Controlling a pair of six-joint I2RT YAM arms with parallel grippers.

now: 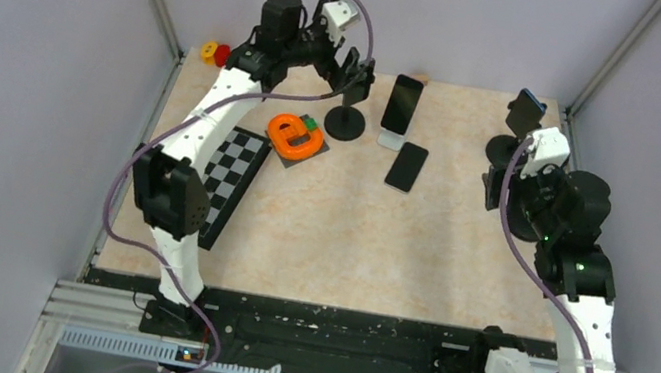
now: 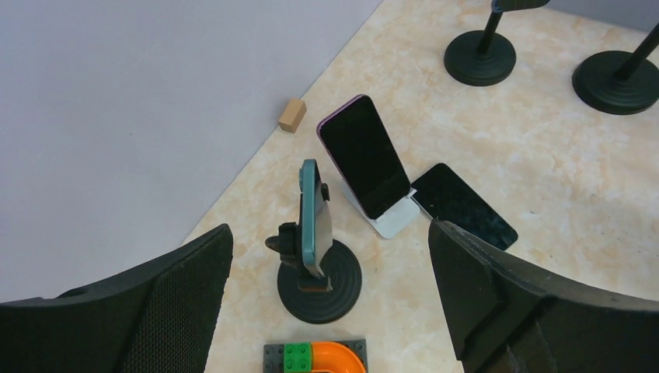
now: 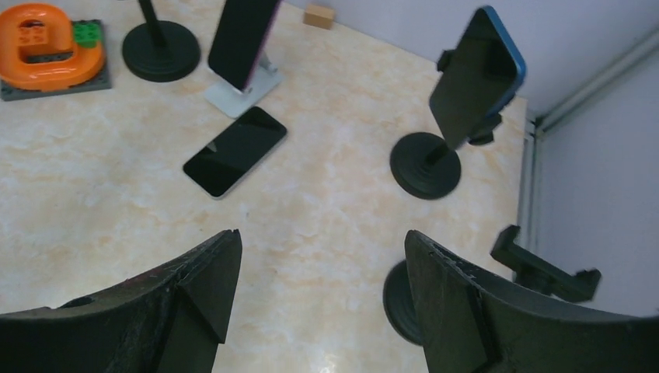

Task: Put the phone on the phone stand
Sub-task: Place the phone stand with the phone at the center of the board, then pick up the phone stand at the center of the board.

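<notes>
Black phone (image 3: 235, 151) is seen lying flat on the table (image 3: 93, 202), just beside the white stand (image 3: 233, 101), unclaimed; left tool (image 2: 328, 233) and right tool (image 3: 320, 237) are held spread, empty, ready for pickup.

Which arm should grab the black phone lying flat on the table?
Right, likely. The open right gripper faces the flat black phone, and the empty black clamp stand is beside that arm. The left gripper hovers at a filled stand.
</notes>
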